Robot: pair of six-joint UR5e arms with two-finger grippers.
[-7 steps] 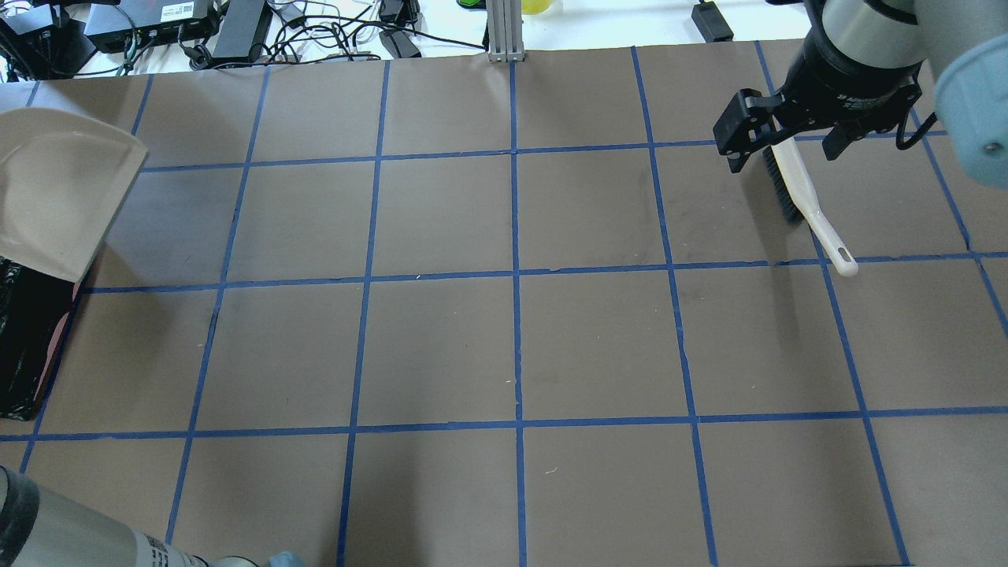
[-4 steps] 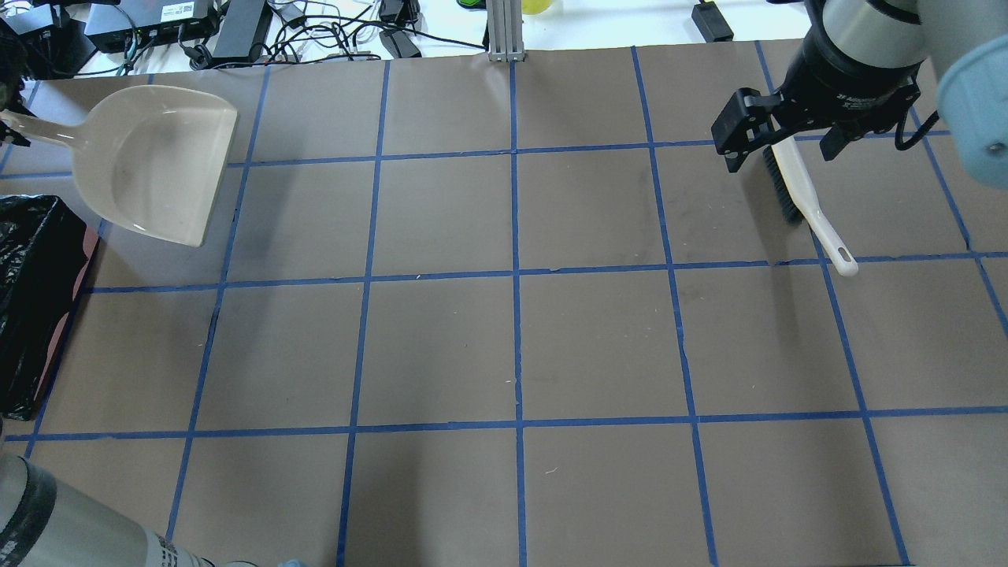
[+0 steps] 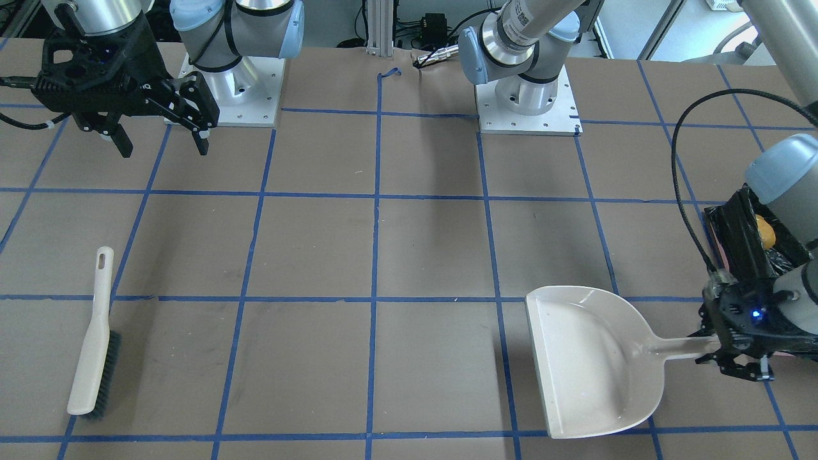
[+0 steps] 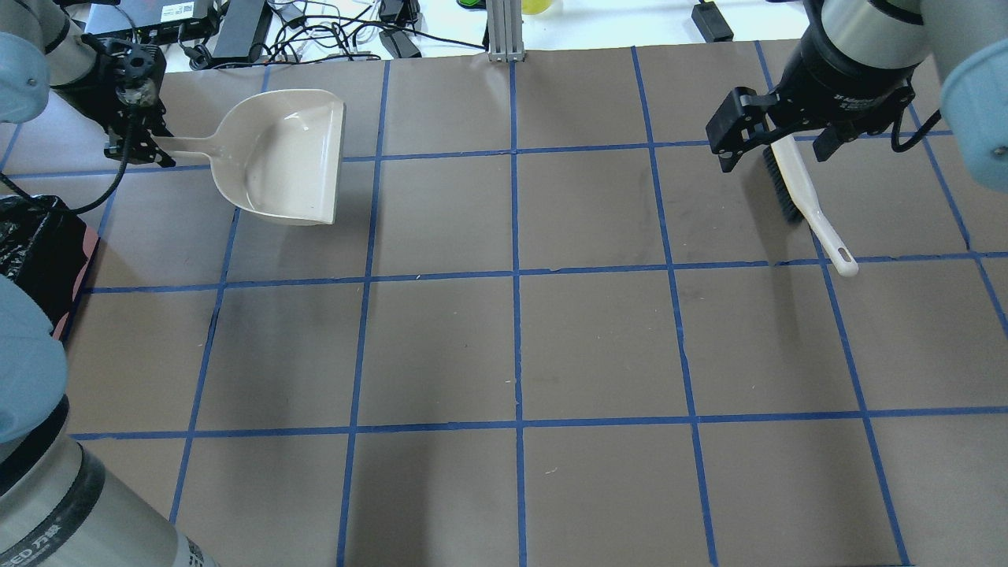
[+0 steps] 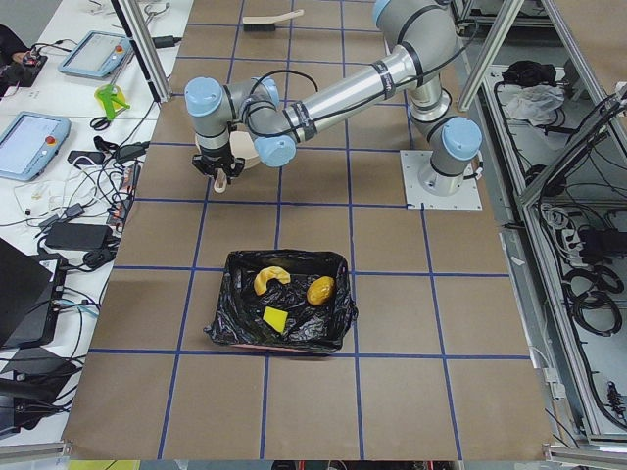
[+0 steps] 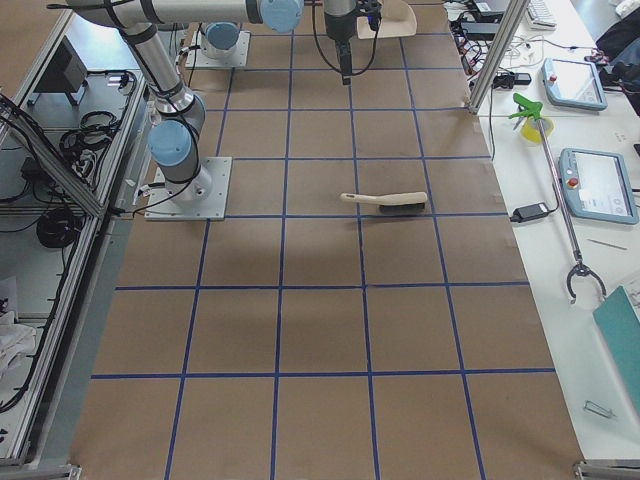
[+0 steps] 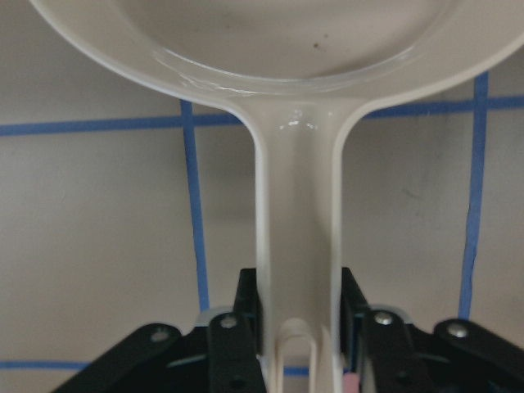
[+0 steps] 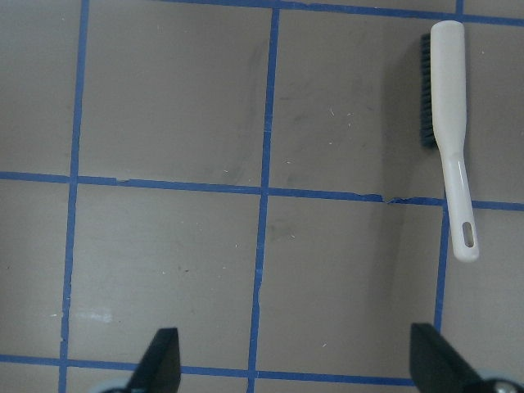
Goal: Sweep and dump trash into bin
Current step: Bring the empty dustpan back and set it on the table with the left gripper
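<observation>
The job looks all but done. All three bits of trash (image 5: 320,290) lie in the bin (image 5: 341,294), which sits near the left claw (image 7: 300,315), outward of it and back toward the robot. That claw grips the handle of the empty dustpan (image 4: 287,157). Farther right, the right claw (image 3: 164,144) hangs spread wide and holds nothing. The brush (image 3: 92,348) lies on the counter (image 4: 598,339) well below it. I'd say only parking the dustpan remains.
</observation>
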